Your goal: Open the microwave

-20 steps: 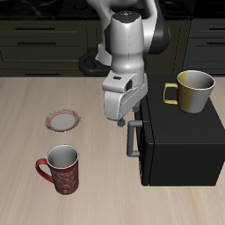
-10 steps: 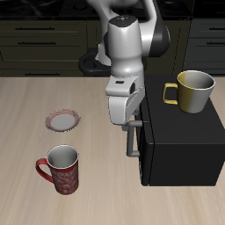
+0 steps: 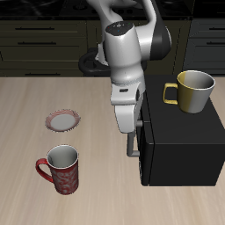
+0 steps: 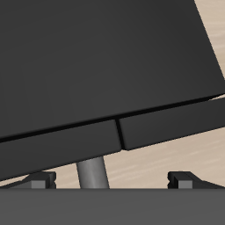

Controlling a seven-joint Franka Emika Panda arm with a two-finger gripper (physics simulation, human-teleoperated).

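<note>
The microwave (image 3: 183,141) is a large matte black box on the table, and its door is closed. A grey bar handle (image 3: 134,143) runs along the door's edge. My gripper (image 3: 129,128) has come down onto the handle's upper end. In the wrist view the microwave (image 4: 88,61) fills most of the frame. There the grey handle (image 4: 90,173) stands between my two dark fingertips (image 4: 39,181), which are spread wide. My gripper (image 4: 112,181) is open and holds nothing.
A yellow mug (image 3: 193,90) stands on top of the microwave. A red patterned mug (image 3: 60,169) sits near the table's front edge, with a small plate (image 3: 63,119) farther back. Dark cabinets (image 3: 35,39) with drawer handles line the back.
My gripper has moved down and toward the microwave, from beside the handle's top to straddling it. The door has not moved.
</note>
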